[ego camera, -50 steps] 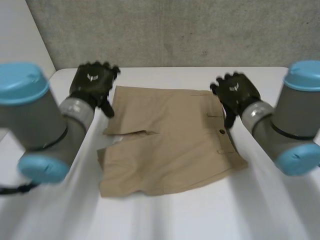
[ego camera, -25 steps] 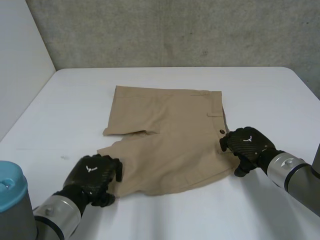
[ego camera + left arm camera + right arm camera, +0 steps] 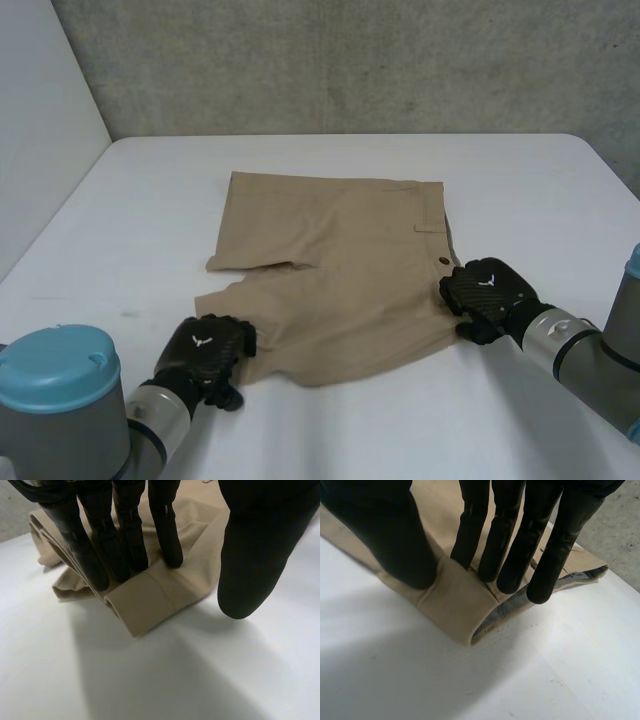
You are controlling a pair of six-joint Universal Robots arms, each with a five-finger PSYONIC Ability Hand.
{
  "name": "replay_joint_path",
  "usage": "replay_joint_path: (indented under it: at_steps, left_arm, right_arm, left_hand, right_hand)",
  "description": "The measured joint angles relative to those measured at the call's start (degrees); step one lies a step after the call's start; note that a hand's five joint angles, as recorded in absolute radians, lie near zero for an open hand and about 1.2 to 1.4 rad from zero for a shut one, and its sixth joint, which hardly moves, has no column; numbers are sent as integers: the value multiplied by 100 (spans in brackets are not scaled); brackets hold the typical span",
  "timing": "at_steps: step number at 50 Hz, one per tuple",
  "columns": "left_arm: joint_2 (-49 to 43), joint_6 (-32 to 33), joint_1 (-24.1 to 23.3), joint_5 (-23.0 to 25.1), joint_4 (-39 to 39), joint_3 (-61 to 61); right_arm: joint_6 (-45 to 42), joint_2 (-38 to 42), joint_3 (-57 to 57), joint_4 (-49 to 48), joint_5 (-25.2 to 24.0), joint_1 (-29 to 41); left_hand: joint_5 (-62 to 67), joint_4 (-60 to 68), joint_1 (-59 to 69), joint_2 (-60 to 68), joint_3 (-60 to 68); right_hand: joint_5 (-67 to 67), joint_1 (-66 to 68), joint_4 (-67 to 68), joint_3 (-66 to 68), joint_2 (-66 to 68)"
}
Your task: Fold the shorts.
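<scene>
Khaki shorts (image 3: 330, 270) lie flat, mid-table (image 3: 140, 200). At the near-left hem corner (image 3: 145, 605), left hand (image 3: 205, 350) presses with straight fingers (image 3: 167, 540), thumb off the cloth. At the near-right waistband corner (image 3: 452, 605), right hand (image 3: 487, 295) pinches. Cloth looks light, soft, limp; likely sags, so grip both corners.

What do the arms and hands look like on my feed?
The left arm and right arm are grey cylinders with round light-blue caps and silvery wrist cuffs. The left hand and right hand are black, with a small white emblem on the back and slim fingers.
</scene>
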Motion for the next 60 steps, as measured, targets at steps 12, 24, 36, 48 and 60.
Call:
replay_joint_path:
  at_steps: [12,24,36,48,60]
  left_arm:
    - [-79,31,-11,-399,337,156]
    - [-247,113,23,-455,636,256]
    - [-546,796,125,-550,1317,395]
    - [-1029,1447,131,-747,1797,671]
    - [-991,1456,224,-708,1889,681]
  right_arm:
    - [10,-60,-31,-52,-19,18]
    - [20,-73,-9,14,16,32]
    - [20,-71,12,26,29,41]
    - [19,-69,10,27,31,52]
    - [24,-67,6,27,51,42]
  left_hand:
    - [-2,0,0,0,0]
    - [0,0,0,0,0]
    - [0,0,0,0,0]
    - [561,563,504,560,495]
    - [3083,3305,2798,3309,3187]
  right_hand:
    - [258,107,206,187,152]
    - [358,126,206,187,152]
    - [358,126,206,187,152]
    - [358,126,206,187,152]
    - [358,126,226,187,152]
